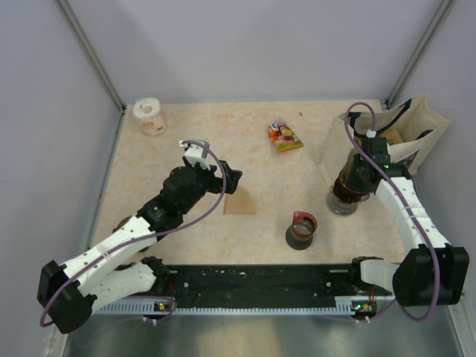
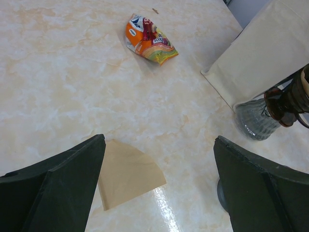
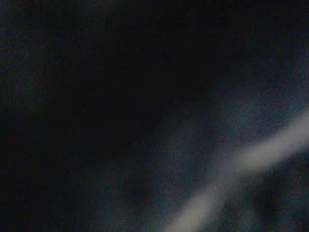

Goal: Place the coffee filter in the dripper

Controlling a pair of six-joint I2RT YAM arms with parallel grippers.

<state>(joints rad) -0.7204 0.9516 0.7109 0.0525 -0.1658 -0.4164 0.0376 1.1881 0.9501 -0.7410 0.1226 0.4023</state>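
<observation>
The beige marbled table (image 1: 149, 171) bears the brown coffee filter (image 2: 128, 171) lying flat, one edge beside a finger (image 2: 63, 188) of the left gripper (image 2: 159, 140), whose jaws are spread wide and empty. Well right of the filter, the dripper (image 2: 281, 100) sits atop a clear glass cup (image 2: 255, 120) under the right gripper (image 1: 354, 177), whose grip cannot be told; a black cup (image 1: 301, 229) stands between

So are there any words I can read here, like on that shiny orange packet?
On the snack packet: red and white lettering, too blurred and crumpled to read.
On the paper roll: pinkish marks, too small to read.
Nothing else shows any writing, so no text can be quoted.
</observation>
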